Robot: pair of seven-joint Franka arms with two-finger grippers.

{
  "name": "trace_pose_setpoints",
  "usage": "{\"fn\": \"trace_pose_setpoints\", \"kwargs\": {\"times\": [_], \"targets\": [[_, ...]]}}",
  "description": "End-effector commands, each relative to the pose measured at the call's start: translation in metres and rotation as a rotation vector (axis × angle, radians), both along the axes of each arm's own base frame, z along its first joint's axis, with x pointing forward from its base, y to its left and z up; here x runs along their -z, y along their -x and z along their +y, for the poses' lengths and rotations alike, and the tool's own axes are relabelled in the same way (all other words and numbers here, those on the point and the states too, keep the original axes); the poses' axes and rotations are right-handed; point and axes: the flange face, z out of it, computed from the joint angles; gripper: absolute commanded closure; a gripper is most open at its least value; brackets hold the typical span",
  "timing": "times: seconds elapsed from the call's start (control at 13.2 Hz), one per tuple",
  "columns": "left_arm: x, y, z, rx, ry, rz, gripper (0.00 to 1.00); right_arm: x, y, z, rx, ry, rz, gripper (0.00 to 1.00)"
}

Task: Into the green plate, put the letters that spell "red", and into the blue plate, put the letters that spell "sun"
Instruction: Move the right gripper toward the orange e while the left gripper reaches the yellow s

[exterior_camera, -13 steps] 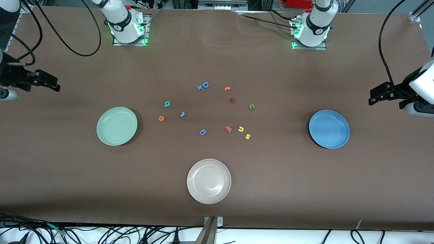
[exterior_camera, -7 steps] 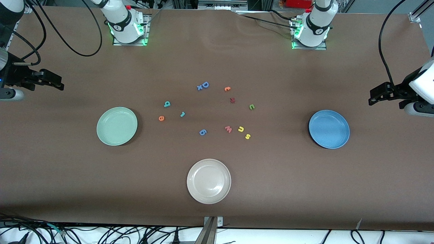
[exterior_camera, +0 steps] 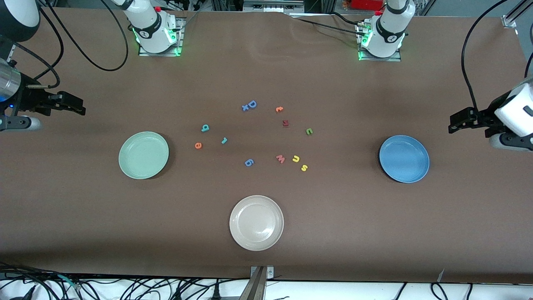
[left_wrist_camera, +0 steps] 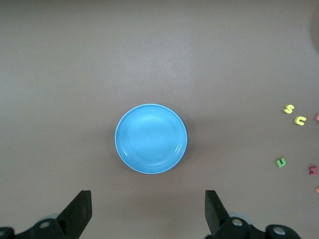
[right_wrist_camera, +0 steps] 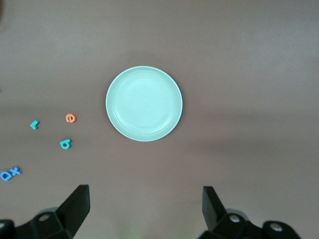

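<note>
Right tool shifted inward, letters unmoved

Both wrist views cut off their own gripper bodies at the picture's edge, the left wrist view clips a pink letter [left_wrist_camera: 317, 117] and an orange one [left_wrist_camera: 317, 189], and the dark red letter [exterior_camera: 285, 123] near the table's middle is probably too small to read.

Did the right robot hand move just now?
Yes. The right hand slid in over the table, closer to the green plate, which stayed put.
</note>
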Motion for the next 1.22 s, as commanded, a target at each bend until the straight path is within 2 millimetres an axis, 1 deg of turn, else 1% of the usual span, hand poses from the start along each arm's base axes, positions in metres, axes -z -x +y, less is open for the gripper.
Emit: {"fn": "trace_pose_setpoints", "kwargs": {"times": [0.0, 0.08, 0.15, 0.23, 0.38, 0.46, 0.53, 0.61, 0.68, 0.76, 0.84, 0.91, 0.99, 1.06, 1.14], "targets": [[0.016, -0.015, 0.01, -0.03, 0.012, 0.003, 0.0, 0.021, -0.008, 0.0, 0.008, -0.004, 0.037, 0.0], [0.019, -0.017, 0.008, -0.026, 0.01, 0.004, 0.0, 0.033, -0.016, 0.006, 0.003, -0.011, 0.032, 0.0], [0.018, -0.017, 0.003, -0.016, 0.009, 0.001, 0.0, 0.039, -0.021, 0.018, 0.007, -0.006, 0.013, 0.0], [0.018, -0.017, -0.001, -0.012, 0.009, 0.001, 0.0, 0.046, -0.023, 0.04, 0.039, 0.006, 0.007, 0.0], [0.017, -0.018, -0.003, -0.013, 0.022, -0.008, 0.0, 0.069, -0.021, 0.084, 0.122, 0.029, -0.002, 0.0], [0.017, -0.019, -0.008, -0.016, 0.021, -0.012, 0.0, 0.081, -0.02, 0.098, 0.143, 0.028, -0.021, 0.0], [0.02, -0.02, -0.013, -0.018, 0.022, -0.012, 0.0, 0.101, -0.019, 0.108, 0.162, 0.02, -0.044, 0.0], [0.058, -0.032, -0.017, -0.015, 0.021, 0.041, 0.0, 0.125, -0.017, 0.114, 0.19, 0.012, -0.08, 0.0], [0.083, -0.038, -0.027, -0.004, 0.037, 0.078, 0.0, 0.155, -0.008, 0.133, 0.211, 0.007, -0.107, 0.0], [0.089, -0.038, -0.059, 0.034, 0.047, 0.082, 0.0, 0.184, 0.004, 0.145, 0.257, 0.005, -0.121, 0.0], [0.098, -0.041, -0.068, 0.037, 0.054, 0.091, 0.0, 0.211, 0.019, 0.157, 0.302, 0.011, -0.117, 0.0], [0.117, -0.043, -0.081, 0.018, 0.079, 0.121, 0.0, 0.228, 0.027, 0.172, 0.326, 0.015, -0.116, 0.0], [0.139, -0.045, -0.101, -0.014, 0.119, 0.152, 0.0, 0.241, 0.031, 0.187, 0.33, 0.02, -0.104, 0.0], [0.158, -0.049, -0.123, -0.05, 0.138, 0.149, 0.0, 0.255, 0.03, 0.192, 0.369, 0.019, -0.112, 0.0], [0.177, -0.048, -0.155, -0.054, 0.131, 0.144, 0.0, 0.268, 0.032, 0.204, 0.378, 0.012, -0.127, 0.0]]}}
